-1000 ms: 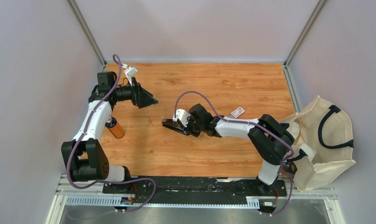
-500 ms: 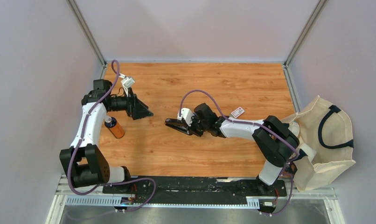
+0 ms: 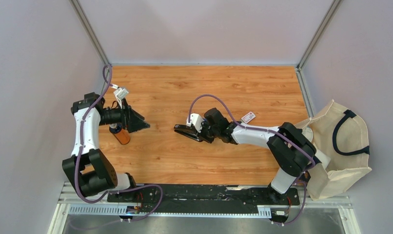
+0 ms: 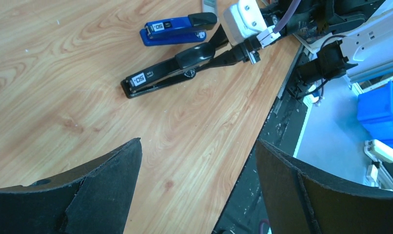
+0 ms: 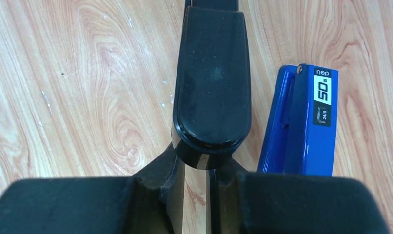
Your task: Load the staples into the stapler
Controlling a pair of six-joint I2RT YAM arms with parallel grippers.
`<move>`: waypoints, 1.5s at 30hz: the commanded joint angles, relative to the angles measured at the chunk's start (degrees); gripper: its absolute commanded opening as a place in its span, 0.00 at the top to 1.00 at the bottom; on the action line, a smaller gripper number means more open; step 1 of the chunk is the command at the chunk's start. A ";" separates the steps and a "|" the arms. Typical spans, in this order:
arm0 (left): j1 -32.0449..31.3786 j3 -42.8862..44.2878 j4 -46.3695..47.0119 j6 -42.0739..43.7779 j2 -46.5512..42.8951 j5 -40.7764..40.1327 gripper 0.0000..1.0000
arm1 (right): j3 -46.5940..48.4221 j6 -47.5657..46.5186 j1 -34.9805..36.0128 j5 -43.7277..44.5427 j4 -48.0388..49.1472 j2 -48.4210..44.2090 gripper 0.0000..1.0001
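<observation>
The right claw pinched the black stapler by its front end, the left claw hung spread, and the staples — likely light, brittle strips, best nipped gently across their long sides — presumably lay inside the small white box beside the right forearm.

Stapler beside second stapler (centre), bottle left

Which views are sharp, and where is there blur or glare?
Top external: even light, sharp, soft shadows only. Left wrist: black stapler sharp, its own near fingers dark. Right wrist: blue stapler label crisp, faint sheen on the black one.
</observation>
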 commanded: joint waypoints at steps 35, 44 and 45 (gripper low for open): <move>5.44 6.70 -23.93 23.90 7.47 9.42 0.06 | -4.82 7.23 -2.07 3.45 6.81 -9.89 0.58; 0.87 -2.69 20.52 -19.24 -8.94 -17.72 0.06 | 9.42 -3.06 0.91 0.95 -19.58 -10.32 0.22; 0.61 -3.22 23.51 -22.05 -10.45 -19.92 0.06 | 10.21 -2.71 0.91 3.93 -20.19 -10.85 0.18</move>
